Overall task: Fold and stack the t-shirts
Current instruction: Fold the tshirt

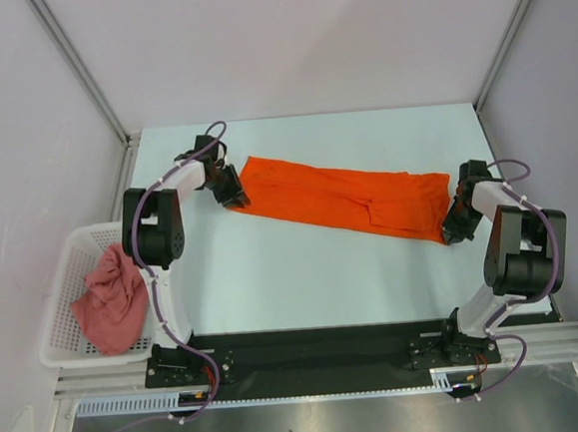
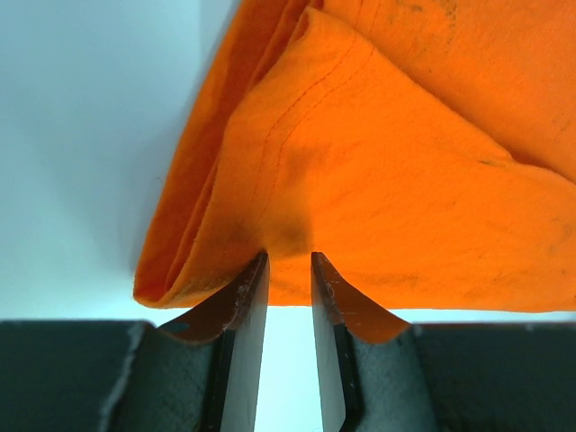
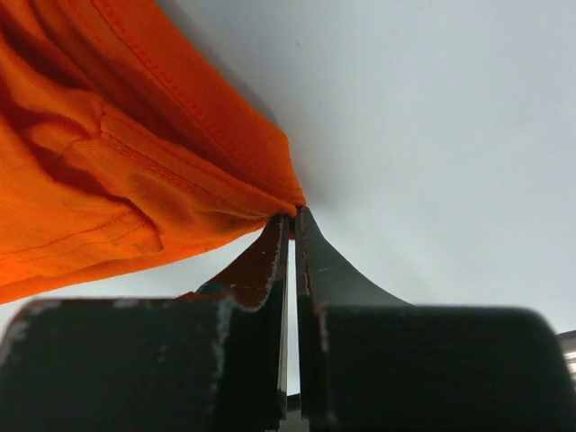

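Position: the bright orange cloth t-shirt (image 1: 343, 200) lies on the pale table (image 1: 305, 295) as a long narrow band. Its long axis runs across from far-left to near-right, spanning the gap between my two arms.

My left gripper (image 2: 288, 259) is at the far-left end. The fingers sit a little apart with flat cloth near the edge beneath the tips, which I read as no pinch on the cloth.

My right gripper (image 3: 292, 216) is at the near-right end, fingers pressed together on a thin hem corner.

Each arm has its own end; neither is nearer the middle.

Judgement: the next fold carries one end along that axis onto the other.

The dusty salmon-pink cloth t-shirt (image 1: 108, 300) sits crumpled in the white plastic lattice basket (image 1: 62, 264), well off to the left.
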{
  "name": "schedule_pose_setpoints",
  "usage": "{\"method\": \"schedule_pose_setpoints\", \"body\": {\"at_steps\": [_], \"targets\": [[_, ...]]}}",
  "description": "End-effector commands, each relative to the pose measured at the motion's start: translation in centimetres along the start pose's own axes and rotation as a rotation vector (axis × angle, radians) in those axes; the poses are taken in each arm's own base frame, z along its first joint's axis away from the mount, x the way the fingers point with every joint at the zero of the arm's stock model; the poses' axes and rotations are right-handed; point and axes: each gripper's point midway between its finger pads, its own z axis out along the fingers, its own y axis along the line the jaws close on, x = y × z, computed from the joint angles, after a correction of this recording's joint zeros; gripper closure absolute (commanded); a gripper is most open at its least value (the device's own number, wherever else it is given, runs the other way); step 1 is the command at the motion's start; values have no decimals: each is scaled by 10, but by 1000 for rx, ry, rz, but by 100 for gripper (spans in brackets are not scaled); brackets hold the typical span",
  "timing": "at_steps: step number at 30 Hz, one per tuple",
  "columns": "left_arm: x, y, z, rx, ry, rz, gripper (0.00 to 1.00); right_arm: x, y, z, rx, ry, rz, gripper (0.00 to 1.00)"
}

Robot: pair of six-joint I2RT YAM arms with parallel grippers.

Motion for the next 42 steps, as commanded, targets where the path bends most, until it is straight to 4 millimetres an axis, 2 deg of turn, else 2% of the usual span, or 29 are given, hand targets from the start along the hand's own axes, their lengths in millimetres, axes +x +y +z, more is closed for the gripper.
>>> {"method": "schedule_pose_setpoints", "body": {"at_steps": [1, 4, 6, 7, 9, 12, 15, 16, 17, 19, 20, 24, 25, 26, 27, 28, 30, 31, 32, 36, 42], "targets": [[-2, 25, 6, -69, -8, 11, 68, -1, -10, 9, 56, 7, 5, 100], [-3, 23, -2, -67, -22, 19, 69, 0, -13, 8, 74, 25, -5, 99], [1, 23, -8, -69, -25, 21, 68, -2, -11, 0, 66, 26, 2, 94], [3, 20, -15, -66, -33, 20, 68, -4, -10, -9, 53, 10, 14, 92], [4, 19, -22, -60, -44, 18, 67, -9, -3, -20, 13, -9, 25, 79], [4, 12, -41, -43, -80, 25, 65, -16, 4, -38, -34, -38, 33, 71], [3, 13, -61, -63, -130, 33, 57, -18, 9, -52, -71, -41, 32, 62], [7, 16, -63, -74, -132, 31, 50, -18, 11, -56, -91, -36, 39, 60], [4, 13, -74, -69, -163, 34, 47, -19, 12, -60, -103, -45, 45, 54], [6, 16, -77, -84, -179, 26, 42, -21, 19, -70, -160, -55, 63, 47], [6, 17, -79, -84, -185, 22, 39, -19, 26, -75, -207, -49, 70, 40], [7, 22, -71, -78, -169, -19, 36, -18, 43, -83, -346, -59, 175, 23], [7, 23, -69, -73, -161, -28, 35, -24, 50, -84, -390, -88, 194, 21], [7, 26, -65, -77, -155, -40, 35, -12, 54, -78, -426, -46, 220, 18], [6, 30, -60, -80, -149, -59, 34, -11, 56, -77, -445, -42, 245, 17], [6, 35, -56, -87, -143, -71, 34, -15, 60, -76, -472, -54, 286, 16], [3, 39, -51, -89, -141, -90, 34, -3, 63, -67, -497, -23, 315, 15], [2, 42, -45, -90, -132, -98, 34, -6, 65, -67, -516, -41, 343, 15], [1, 43, -42, -92, -129, -98, 34, 1, 63, -60, -513, -28, 357, 16], [-4, 46, -27, -98, -107, -103, 34, 7, 57, -48, -516, -38, 420, 16], [-2, 52, -10, -105, -71, -110, 39, 7, 48, -32, -496, -53, 489, 21]]}}
